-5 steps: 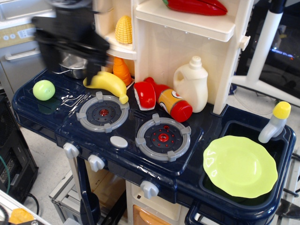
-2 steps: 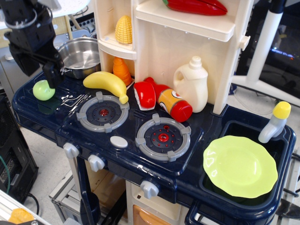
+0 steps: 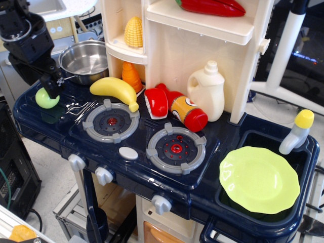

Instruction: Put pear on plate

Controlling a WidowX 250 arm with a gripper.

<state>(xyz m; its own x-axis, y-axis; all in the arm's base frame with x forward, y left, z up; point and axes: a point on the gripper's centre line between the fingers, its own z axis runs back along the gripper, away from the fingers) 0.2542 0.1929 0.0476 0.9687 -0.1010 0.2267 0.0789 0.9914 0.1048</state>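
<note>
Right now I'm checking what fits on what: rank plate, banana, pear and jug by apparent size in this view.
1. Plate, though nearest the camera.
2. Jug.
3. Banana.
4. Pear, partly hidden by the gripper.

A: layout?
B: pear [image 3: 45, 98] far left on counter [image 3: 212, 152], gripper [image 3: 50, 87] right over it. Pot [image 3: 86, 61] behind, banana [image 3: 115, 88] to its right.
A: burners?
B: left burner [image 3: 111, 122] in front of banana, right burner [image 3: 175, 148] in front of ketchup bottle [image 3: 186, 111]. Jug [image 3: 207, 91] behind bottle.
A: plate?
B: plate [image 3: 259, 179] far right, in sink [image 3: 304, 157], faucet [image 3: 297, 130] behind it. Well apart from pear. Corn [image 3: 133, 31] on shelf above.
</note>
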